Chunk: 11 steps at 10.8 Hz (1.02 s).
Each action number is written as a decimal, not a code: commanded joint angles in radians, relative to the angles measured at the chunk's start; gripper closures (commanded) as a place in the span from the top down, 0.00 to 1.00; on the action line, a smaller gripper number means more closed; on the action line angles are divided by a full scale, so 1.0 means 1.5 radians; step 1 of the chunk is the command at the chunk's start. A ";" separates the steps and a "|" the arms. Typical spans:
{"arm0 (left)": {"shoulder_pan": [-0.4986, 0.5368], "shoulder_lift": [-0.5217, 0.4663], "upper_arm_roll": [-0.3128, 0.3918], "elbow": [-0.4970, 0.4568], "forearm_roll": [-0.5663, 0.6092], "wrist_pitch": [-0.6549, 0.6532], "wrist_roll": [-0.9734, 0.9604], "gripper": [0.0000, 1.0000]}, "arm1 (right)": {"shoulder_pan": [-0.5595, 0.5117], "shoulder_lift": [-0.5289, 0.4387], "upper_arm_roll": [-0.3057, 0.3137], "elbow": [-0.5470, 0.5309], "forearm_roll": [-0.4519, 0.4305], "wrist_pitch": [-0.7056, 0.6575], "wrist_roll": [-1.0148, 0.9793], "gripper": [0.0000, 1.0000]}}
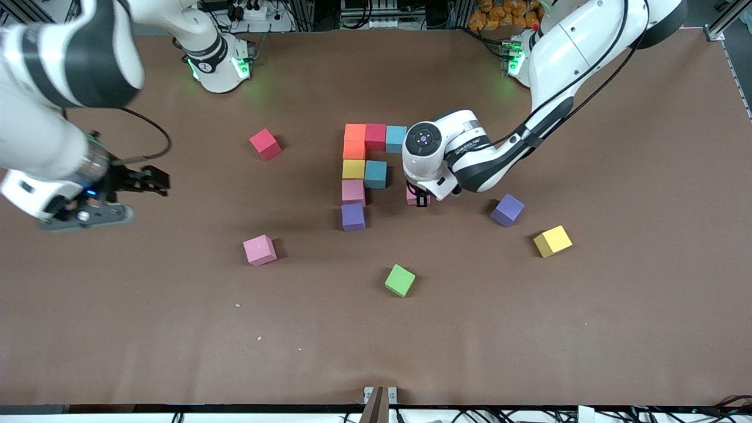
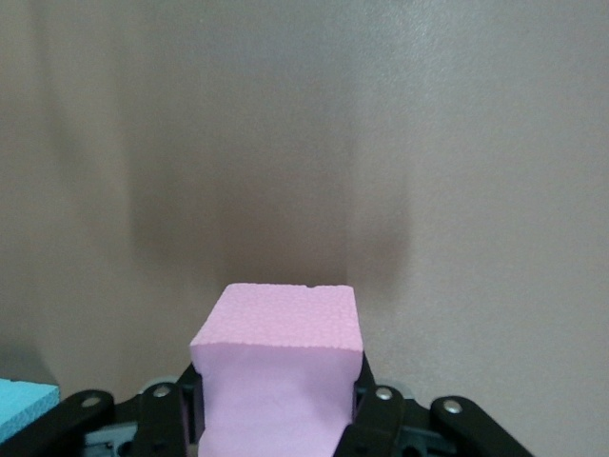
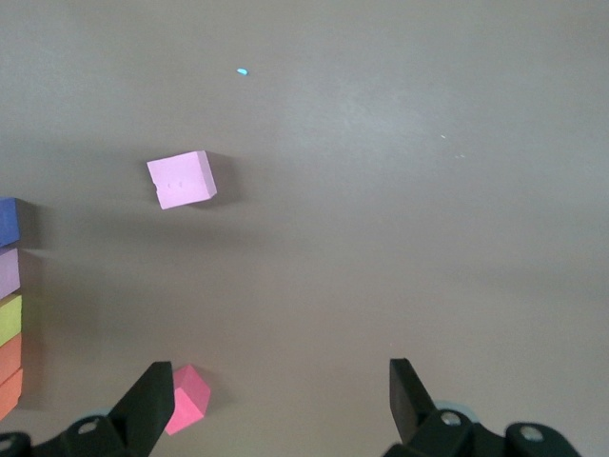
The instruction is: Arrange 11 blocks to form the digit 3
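Several blocks form a joined figure mid-table: orange (image 1: 354, 132), red (image 1: 375, 136) and light blue (image 1: 396, 138) in a row, then orange (image 1: 353, 150), yellow (image 1: 353, 169), pink (image 1: 353, 191) and purple (image 1: 353, 216) in a column, with a blue block (image 1: 376, 174) beside the yellow one. My left gripper (image 1: 420, 198) is shut on a pink block (image 2: 281, 357), low over the table just beside the blue block (image 2: 21, 407). My right gripper (image 1: 157, 180) hangs open with nothing in it over the right arm's end of the table; its wrist view shows open jaws (image 3: 281, 400).
Loose blocks lie around: red (image 1: 265, 144), pink (image 1: 259, 249), purple (image 1: 507, 210), yellow (image 1: 552, 241). A green cube (image 1: 400, 280) sits nearer the front camera than the figure. In the right wrist view the loose pink (image 3: 181, 179) and red (image 3: 188, 398) blocks show.
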 commanded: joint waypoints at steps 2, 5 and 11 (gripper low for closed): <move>-0.009 -0.032 -0.004 -0.058 0.080 0.046 -0.104 0.00 | 0.004 -0.072 -0.064 -0.012 -0.007 -0.055 -0.052 1.00; -0.024 -0.031 -0.005 -0.063 0.087 0.054 -0.123 0.00 | 0.006 -0.070 -0.078 -0.013 -0.007 -0.049 -0.048 1.00; -0.040 -0.029 -0.005 -0.062 0.087 0.097 -0.149 0.00 | -0.145 -0.110 0.102 -0.029 0.002 -0.070 -0.048 1.00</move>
